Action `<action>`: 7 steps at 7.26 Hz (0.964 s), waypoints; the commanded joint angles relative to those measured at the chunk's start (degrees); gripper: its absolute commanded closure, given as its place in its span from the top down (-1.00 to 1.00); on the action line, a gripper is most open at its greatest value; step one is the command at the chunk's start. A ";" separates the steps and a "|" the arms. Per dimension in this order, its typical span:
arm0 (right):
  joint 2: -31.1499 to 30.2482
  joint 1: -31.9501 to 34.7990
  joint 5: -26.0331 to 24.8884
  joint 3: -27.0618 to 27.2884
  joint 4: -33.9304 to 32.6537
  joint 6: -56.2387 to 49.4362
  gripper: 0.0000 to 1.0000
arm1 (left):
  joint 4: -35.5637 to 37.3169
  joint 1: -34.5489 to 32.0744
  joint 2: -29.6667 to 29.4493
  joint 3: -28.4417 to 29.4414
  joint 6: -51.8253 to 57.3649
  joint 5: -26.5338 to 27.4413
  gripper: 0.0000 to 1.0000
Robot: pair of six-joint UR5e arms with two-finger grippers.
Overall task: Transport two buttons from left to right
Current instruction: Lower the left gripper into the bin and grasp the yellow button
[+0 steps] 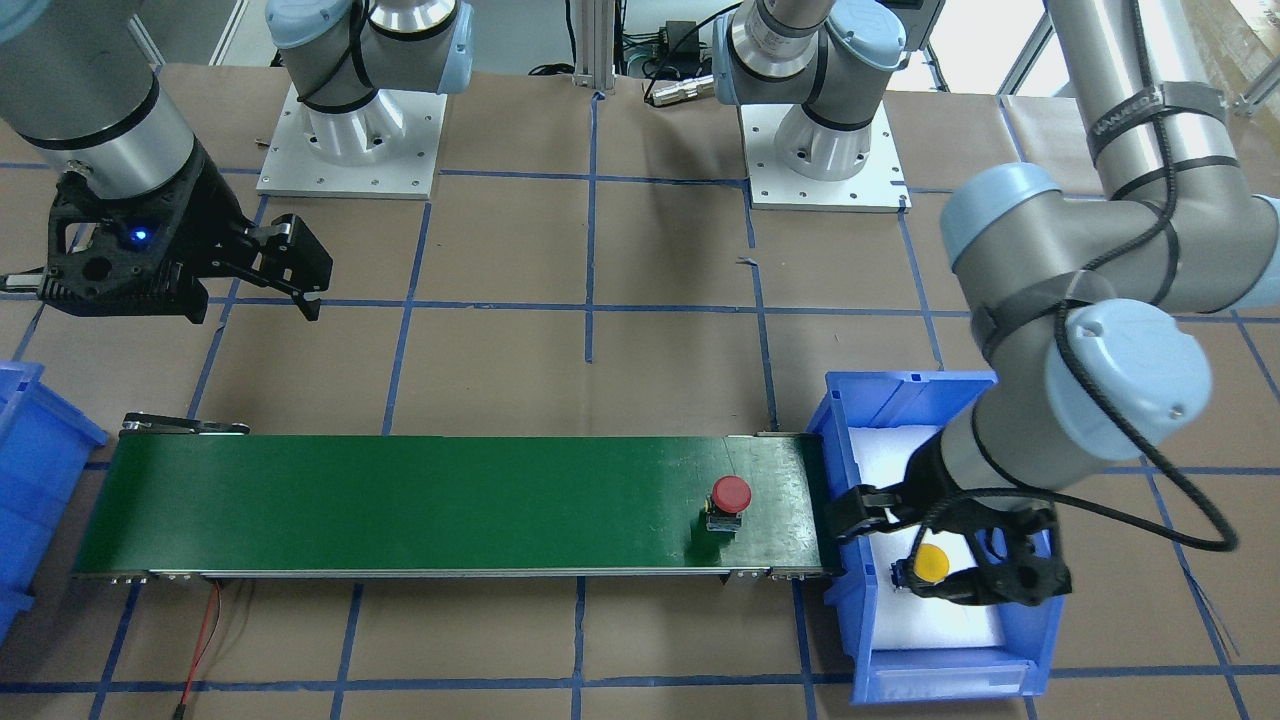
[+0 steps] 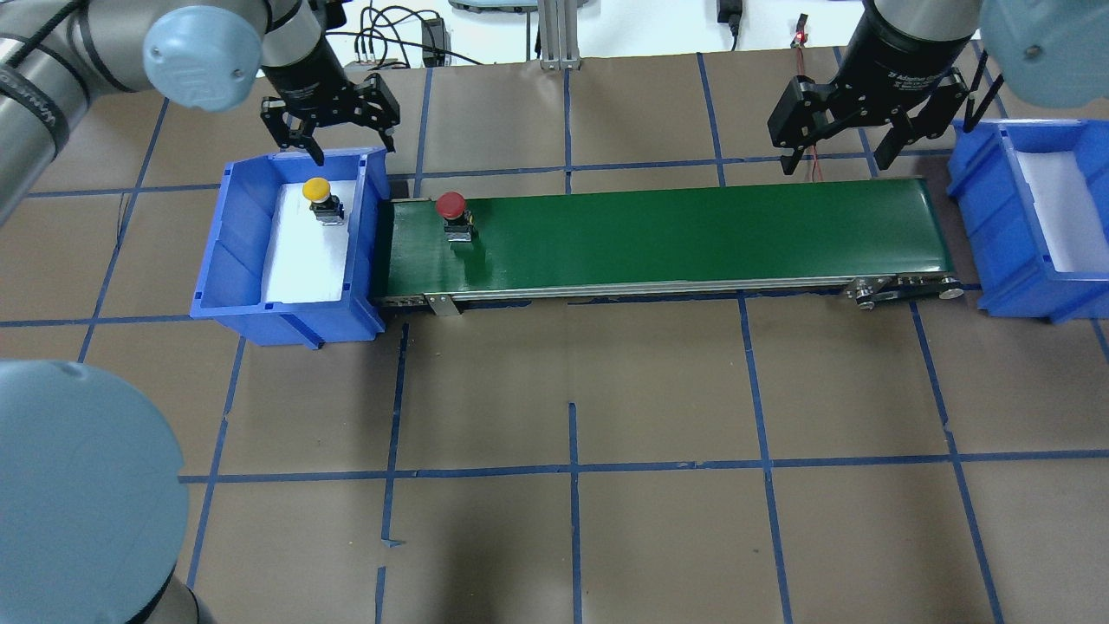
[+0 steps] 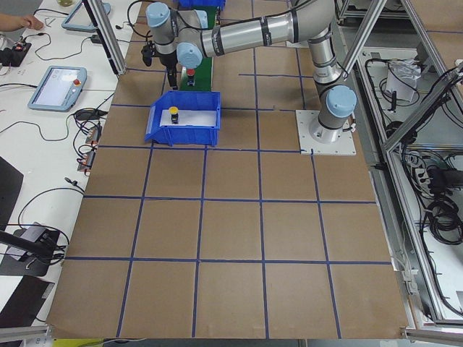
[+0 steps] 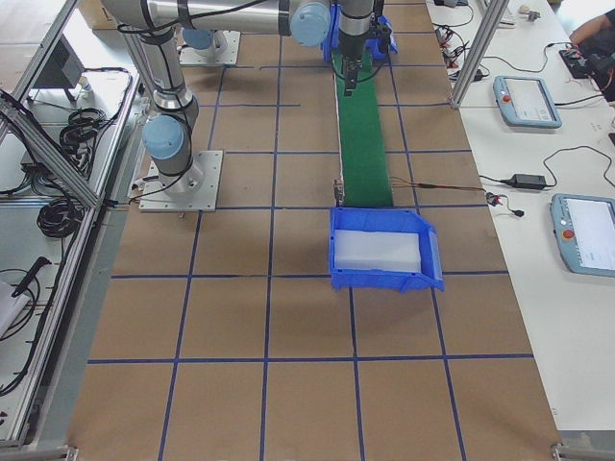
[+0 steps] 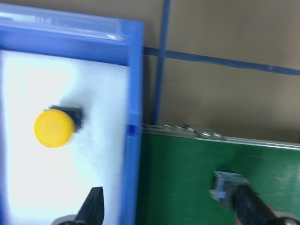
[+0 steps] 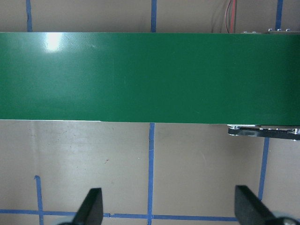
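1 yellow btn (image 2: 317, 190) in l bin (image 2: 232, 253)

A green conveyor belt (image 2: 693, 234) lies across the table (image 2: 658, 390), which is covered in brown paper gridded with blue tape. One blue bin (image 2: 230, 251) butts against the belt's end, and a second blue bin (image 2: 996, 208) stands just off the other end (both are lined in white). A red and black wire (image 1: 203, 640) trails from the belt frame. Two tablets (image 4: 527, 101) rest on a white side table.
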 commanded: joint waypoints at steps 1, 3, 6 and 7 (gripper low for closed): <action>-0.09 0.02 -0.44 -0.01 0.09 -0.10 1.00 | 1.71 6.11 -1.36 -0.74 7.60 1.01 0.98; 0.00 0.11 -0.44 -0.01 0.00 -0.01 1.00 | 2.94 6.04 -3.38 -2.33 8.05 0.92 0.97; -0.09 0.19 -0.44 0.08 0.00 -0.10 1.00 | 5.12 5.60 -4.18 -4.44 8.57 0.83 0.95; -0.09 -0.06 -0.44 0.08 0.09 -0.10 1.00 | 6.88 5.60 -4.27 -5.14 8.75 0.74 0.95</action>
